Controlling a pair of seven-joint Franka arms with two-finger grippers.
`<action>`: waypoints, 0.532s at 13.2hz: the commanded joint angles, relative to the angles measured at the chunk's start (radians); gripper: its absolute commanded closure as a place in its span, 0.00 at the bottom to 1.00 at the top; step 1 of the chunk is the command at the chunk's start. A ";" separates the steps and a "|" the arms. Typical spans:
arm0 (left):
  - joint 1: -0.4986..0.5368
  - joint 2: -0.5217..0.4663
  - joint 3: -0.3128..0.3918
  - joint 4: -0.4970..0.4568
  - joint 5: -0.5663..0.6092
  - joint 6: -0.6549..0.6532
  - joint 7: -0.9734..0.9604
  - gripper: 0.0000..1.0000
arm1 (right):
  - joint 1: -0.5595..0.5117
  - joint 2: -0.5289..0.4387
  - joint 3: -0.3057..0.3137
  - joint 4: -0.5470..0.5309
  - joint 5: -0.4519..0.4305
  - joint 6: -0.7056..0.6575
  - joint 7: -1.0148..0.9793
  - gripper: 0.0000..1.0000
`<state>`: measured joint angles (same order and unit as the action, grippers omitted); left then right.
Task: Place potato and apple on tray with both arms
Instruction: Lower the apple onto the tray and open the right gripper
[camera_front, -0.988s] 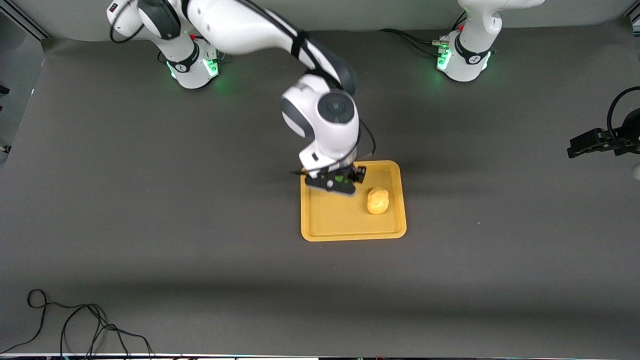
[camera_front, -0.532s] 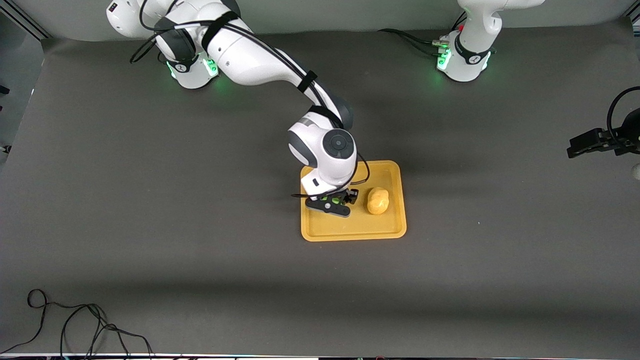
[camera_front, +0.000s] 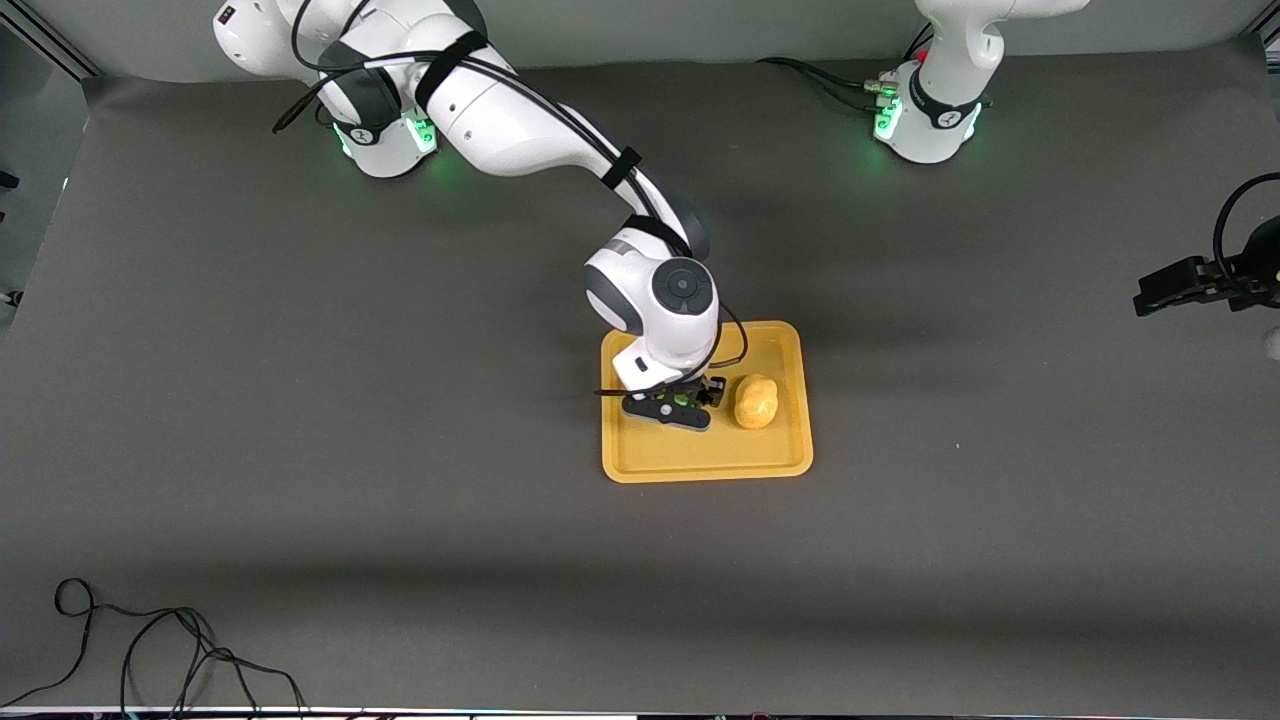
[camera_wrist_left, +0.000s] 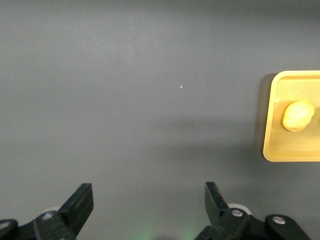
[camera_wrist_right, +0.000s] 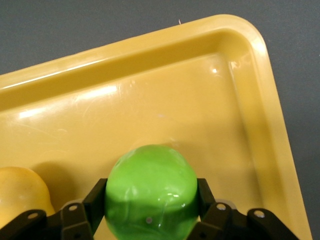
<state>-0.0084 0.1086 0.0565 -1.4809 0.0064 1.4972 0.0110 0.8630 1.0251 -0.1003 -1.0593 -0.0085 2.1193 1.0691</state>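
Note:
The yellow-orange tray (camera_front: 700, 460) lies mid-table. The yellow-tan potato (camera_front: 756, 401) rests on it, toward the left arm's end. My right gripper (camera_front: 682, 402) is low over the tray beside the potato, shut on the green apple (camera_front: 680, 399). In the right wrist view the apple (camera_wrist_right: 150, 175) fills the space between the fingers of the right gripper (camera_wrist_right: 151, 192), just above the tray floor (camera_wrist_right: 150, 100), with the potato (camera_wrist_right: 20, 195) at the edge. My left gripper (camera_front: 1150, 295) waits high at its end of the table, open and empty (camera_wrist_left: 150, 200); its view shows the tray (camera_wrist_left: 280, 150) and potato (camera_wrist_left: 298, 115).
A black cable (camera_front: 150, 650) loops on the dark mat near the front edge at the right arm's end. More cables (camera_front: 830, 85) run beside the left arm's base. The mat (camera_front: 400, 400) surrounds the tray on all sides.
My right gripper has come down with the apple, from the tray's rim nearest the bases toward its middle beside the potato. The left arm and the potato have not moved.

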 joint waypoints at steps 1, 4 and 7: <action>-0.008 -0.007 0.005 0.004 -0.005 -0.014 0.007 0.01 | 0.001 -0.002 0.004 -0.010 -0.016 0.013 0.019 0.65; -0.008 -0.007 0.005 0.004 -0.005 -0.014 0.007 0.01 | -0.002 0.000 0.004 -0.019 -0.011 0.013 0.029 0.25; -0.008 -0.009 0.005 0.004 -0.008 -0.014 0.007 0.01 | -0.012 -0.017 0.004 -0.011 -0.007 0.002 0.025 0.00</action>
<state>-0.0084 0.1086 0.0563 -1.4810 0.0063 1.4972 0.0110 0.8576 1.0256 -0.1003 -1.0703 -0.0085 2.1199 1.0702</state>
